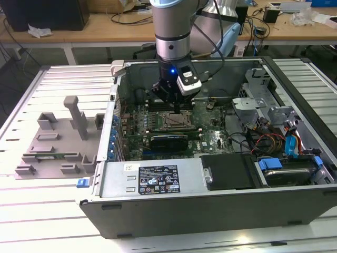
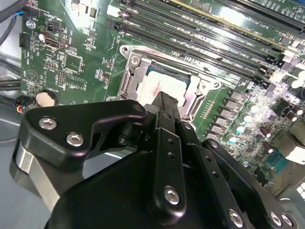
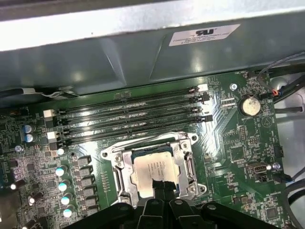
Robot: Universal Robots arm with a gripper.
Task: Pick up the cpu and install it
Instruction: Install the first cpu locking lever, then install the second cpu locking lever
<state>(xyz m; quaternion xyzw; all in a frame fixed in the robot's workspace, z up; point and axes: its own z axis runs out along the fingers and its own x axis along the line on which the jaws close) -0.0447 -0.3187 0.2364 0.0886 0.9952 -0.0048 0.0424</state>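
The cpu (image 3: 148,168), a flat square chip with a pale metal top, lies level inside the silver-framed socket (image 3: 116,177) on the green motherboard. In the second wrist view the cpu (image 2: 157,85) shows just past my fingertips, within the socket frame (image 2: 129,76). My gripper (image 3: 163,185) hangs right over the chip's near edge with its two fingers pressed together and nothing visible between them. Whether the tips touch the chip I cannot tell. In the exterior view my gripper (image 1: 175,107) reaches down into the open computer case, directly above the cpu (image 1: 178,120).
Several memory slots (image 3: 128,119) run beside the socket, with the case wall (image 3: 143,57) behind them. A grey fixture tray (image 1: 52,142) sits outside the case on the exterior view's left. A drive cage (image 1: 258,100) and cables (image 1: 266,141) fill the case on the exterior view's right.
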